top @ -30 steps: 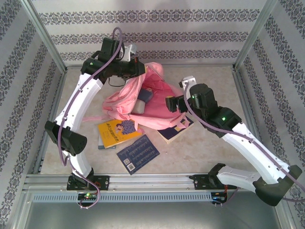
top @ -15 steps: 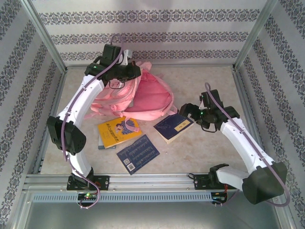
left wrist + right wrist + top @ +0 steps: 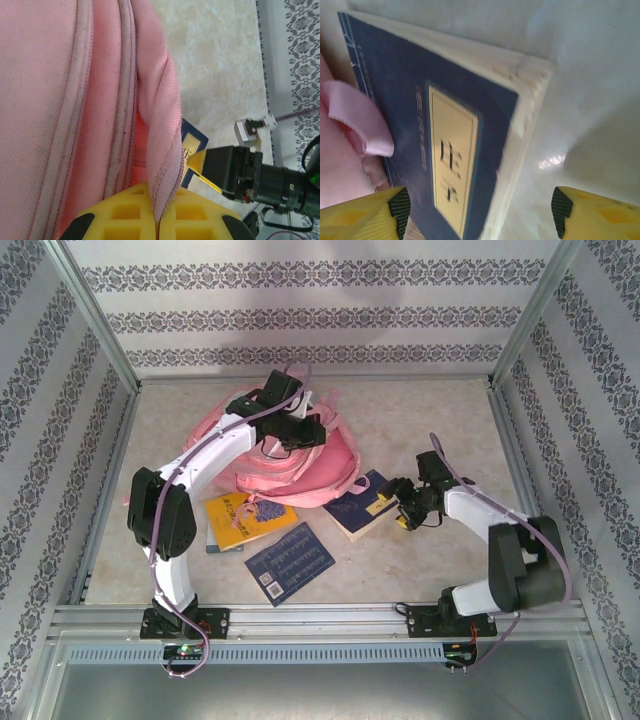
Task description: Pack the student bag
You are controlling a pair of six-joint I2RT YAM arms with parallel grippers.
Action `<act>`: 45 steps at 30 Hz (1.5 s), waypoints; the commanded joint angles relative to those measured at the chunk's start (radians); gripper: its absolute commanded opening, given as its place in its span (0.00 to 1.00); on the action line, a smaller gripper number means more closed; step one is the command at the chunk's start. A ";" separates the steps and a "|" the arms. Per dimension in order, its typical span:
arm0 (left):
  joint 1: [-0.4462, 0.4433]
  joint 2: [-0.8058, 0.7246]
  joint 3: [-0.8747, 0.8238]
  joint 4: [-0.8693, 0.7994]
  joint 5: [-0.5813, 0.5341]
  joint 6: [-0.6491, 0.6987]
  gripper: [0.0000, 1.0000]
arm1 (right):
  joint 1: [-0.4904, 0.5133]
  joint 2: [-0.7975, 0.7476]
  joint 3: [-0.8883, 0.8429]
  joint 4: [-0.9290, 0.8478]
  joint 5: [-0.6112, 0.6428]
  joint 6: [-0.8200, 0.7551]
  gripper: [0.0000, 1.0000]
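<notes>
The bag (image 3: 310, 470) looks soft and floppy, best held by its seam, which the left gripper (image 3: 157, 202) jaws pinch. The right gripper (image 3: 480, 210) jaws are spread over a book (image 3: 450, 150).

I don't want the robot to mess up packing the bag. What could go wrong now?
1. The left pincer pinches only a thin fold of the student bag; the fabric could slip out.
2. The open right pincer straddles one end of the thick blue book, so it might twist or drop when lifted.
3. A pink strap lies on that book's cover and might get snagged.
</notes>
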 commanded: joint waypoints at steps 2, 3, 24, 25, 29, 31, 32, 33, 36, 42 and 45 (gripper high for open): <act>-0.043 0.021 -0.029 0.027 0.029 0.032 0.00 | -0.004 0.081 0.037 0.150 -0.067 0.029 0.71; -0.051 0.025 -0.035 0.027 0.029 0.034 0.00 | -0.004 0.090 0.046 0.153 -0.070 0.028 0.70; -0.073 0.049 -0.046 0.005 0.039 0.057 0.00 | 0.042 0.054 0.072 0.177 -0.119 -0.009 0.39; -0.073 0.048 -0.047 0.005 0.041 0.057 0.00 | 0.051 0.068 0.072 0.201 -0.119 -0.002 0.36; -0.074 0.045 -0.049 0.000 0.041 0.057 0.00 | 0.090 0.118 0.066 0.298 -0.107 0.026 0.30; -0.075 0.043 -0.050 0.002 0.042 0.054 0.00 | 0.101 0.144 0.074 0.315 -0.099 0.025 0.28; -0.076 0.043 -0.050 0.001 0.043 0.052 0.00 | 0.106 0.157 0.075 0.322 -0.093 0.024 0.26; -0.075 0.041 -0.050 0.002 0.045 0.049 0.00 | 0.108 0.169 0.076 0.327 -0.085 0.025 0.23; -0.075 0.039 -0.052 0.000 0.045 0.045 0.00 | 0.109 0.187 0.074 0.356 -0.069 0.028 0.15; -0.063 0.020 -0.023 -0.034 0.001 0.051 0.00 | 0.104 0.195 0.102 0.306 -0.039 -0.031 0.07; -0.021 -0.011 -0.016 -0.049 -0.096 0.034 0.00 | 0.082 0.179 0.105 0.207 -0.003 -0.081 0.04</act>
